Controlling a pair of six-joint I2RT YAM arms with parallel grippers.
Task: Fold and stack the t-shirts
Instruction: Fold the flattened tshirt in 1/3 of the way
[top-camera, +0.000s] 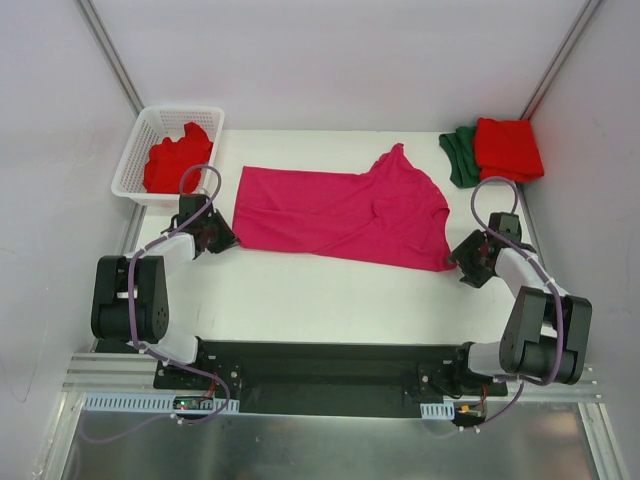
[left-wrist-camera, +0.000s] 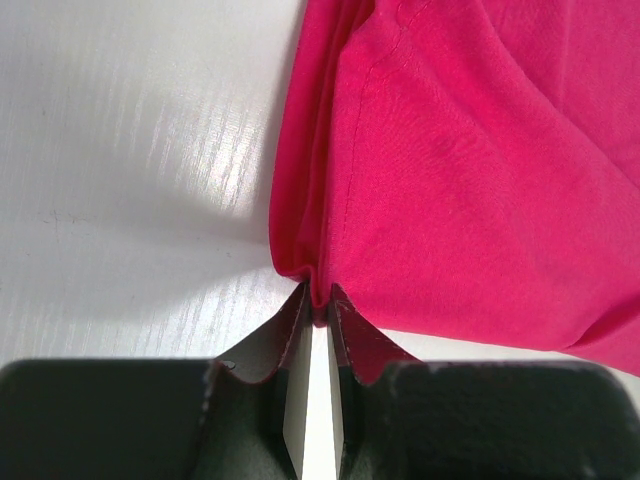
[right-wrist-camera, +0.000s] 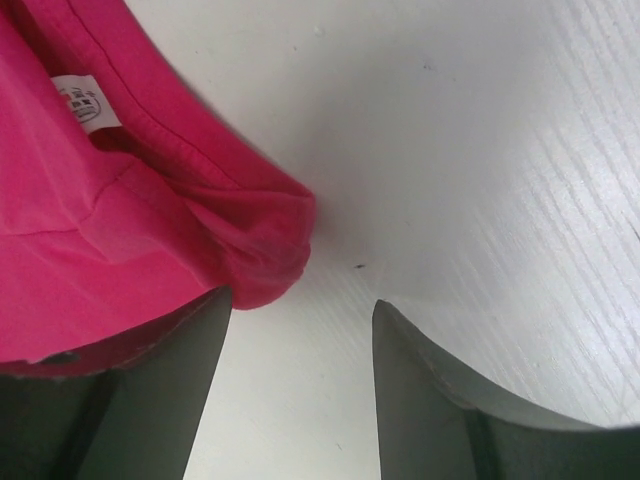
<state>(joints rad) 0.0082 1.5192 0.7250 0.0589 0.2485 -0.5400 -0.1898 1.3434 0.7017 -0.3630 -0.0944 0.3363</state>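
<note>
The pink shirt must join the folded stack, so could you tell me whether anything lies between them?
Nothing visible does: only bare table lies between the pink shirt and the stack at the far right corner.

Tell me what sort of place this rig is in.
Probably a lab test cell, not a home or laundry: a bare white table, boxed in by plain white walls, with an aluminium rail along its near edge.
</note>
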